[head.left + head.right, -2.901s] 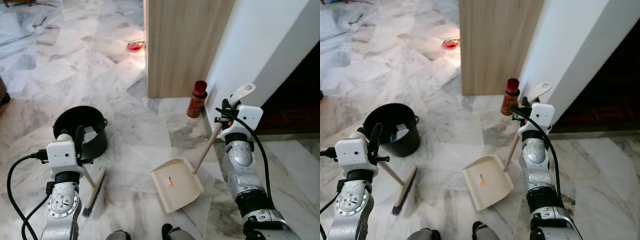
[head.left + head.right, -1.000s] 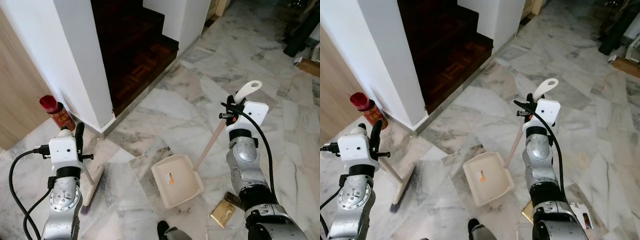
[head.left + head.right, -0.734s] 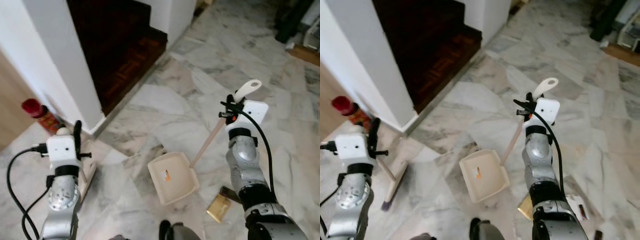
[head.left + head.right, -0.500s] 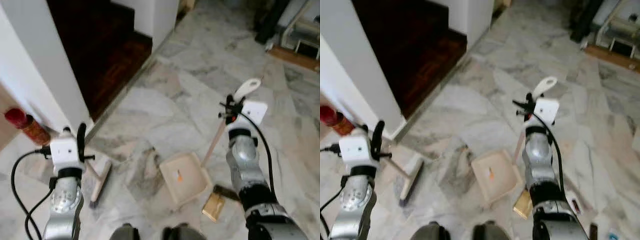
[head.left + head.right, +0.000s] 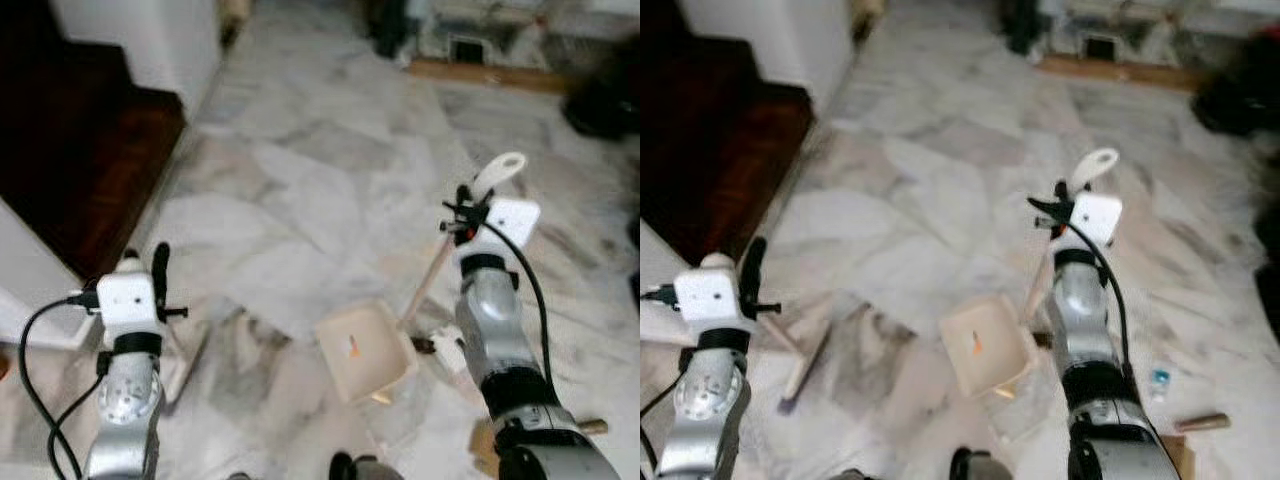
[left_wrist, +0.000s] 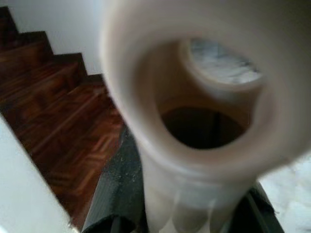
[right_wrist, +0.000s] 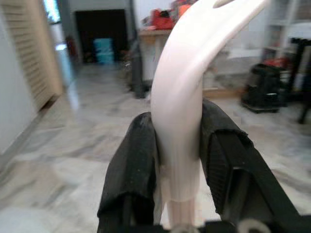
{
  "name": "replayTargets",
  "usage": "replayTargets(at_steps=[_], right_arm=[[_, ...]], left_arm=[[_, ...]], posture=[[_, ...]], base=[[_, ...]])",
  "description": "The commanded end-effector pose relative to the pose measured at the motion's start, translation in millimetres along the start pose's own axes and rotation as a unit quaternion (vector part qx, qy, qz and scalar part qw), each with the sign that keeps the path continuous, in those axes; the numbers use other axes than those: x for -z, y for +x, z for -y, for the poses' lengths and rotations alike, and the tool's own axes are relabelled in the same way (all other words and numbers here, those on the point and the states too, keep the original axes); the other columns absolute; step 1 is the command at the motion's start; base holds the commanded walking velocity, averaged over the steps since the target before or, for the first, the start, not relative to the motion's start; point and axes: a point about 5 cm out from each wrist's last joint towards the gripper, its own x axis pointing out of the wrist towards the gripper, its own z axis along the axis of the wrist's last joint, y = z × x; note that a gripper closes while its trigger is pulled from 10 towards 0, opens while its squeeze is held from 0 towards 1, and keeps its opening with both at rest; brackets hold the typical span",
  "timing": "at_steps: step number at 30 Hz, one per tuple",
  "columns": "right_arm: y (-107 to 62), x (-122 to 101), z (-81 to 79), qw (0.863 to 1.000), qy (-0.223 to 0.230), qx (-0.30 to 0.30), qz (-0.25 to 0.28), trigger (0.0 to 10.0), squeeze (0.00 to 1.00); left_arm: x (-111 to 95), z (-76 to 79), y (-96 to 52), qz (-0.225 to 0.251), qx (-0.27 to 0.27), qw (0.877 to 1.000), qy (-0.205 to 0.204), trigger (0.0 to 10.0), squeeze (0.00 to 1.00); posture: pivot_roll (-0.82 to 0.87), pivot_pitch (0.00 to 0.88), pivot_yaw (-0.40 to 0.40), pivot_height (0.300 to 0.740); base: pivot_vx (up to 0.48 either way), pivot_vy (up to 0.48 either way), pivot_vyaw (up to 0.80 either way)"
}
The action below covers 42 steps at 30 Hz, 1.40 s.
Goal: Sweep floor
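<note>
At far left a dark brown wooden staircase (image 5: 70, 160) rises beside a white wall (image 5: 30, 285), over a blurred grey-veined white marble floor (image 5: 300, 200). The left gripper (image 5: 160, 275) is raised in front of the robot's left side, and its black fingers (image 6: 109, 204) are closed against the cream plastic end of a hand broom's handle (image 6: 194, 121), whose hanging hole sits right up against the wrist camera. From that grip the thin wooden shaft slants down to the long, pale broom head with dark bristles (image 5: 805, 372), which lies on the floor just beside the left arm.

Just above the middle of the floor, in front of the robot's feet, hangs a cream-coloured plastic dustpan (image 5: 365, 350) with a small orange sticker inside its tray. Its light wooden handle (image 5: 425, 290) rises at a slant to the right and ends in a white plastic loop. The right gripper (image 5: 465, 200) holds this handle high up, its fingers (image 7: 133, 160) pressed against both sides of the white top piece.

To the right of the dustpan a few small bits of litter (image 5: 1158, 378) lie on the marble, among them a short brown stick-like piece (image 5: 1200, 423), too blurred to identify further.
</note>
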Motion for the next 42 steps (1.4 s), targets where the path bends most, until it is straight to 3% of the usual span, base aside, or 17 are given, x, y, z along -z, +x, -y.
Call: replayTargets(at_steps=[1, 42], right_arm=[[5.9, -15.6, -11.3, 0.999, 0.014, -0.011, 0.032, 10.0, 0.00], [13.7, -26.0, -9.7, 0.999, 0.015, -0.006, 0.045, 10.0, 0.00]], left_arm=[[-3.3, -5.0, 0.6, 0.012, -0.006, 1.000, 0.007, 10.0, 0.00], [-2.9, -2.8, 4.1, 0.016, -0.008, 1.000, 0.008, 10.0, 0.00]], posture=[[0.02, 0.162, -0.026, 0.740], [0.01, 0.186, -0.034, 0.740]], base=[[0.000, 0.000, 0.00], [0.000, -0.027, -0.78]])
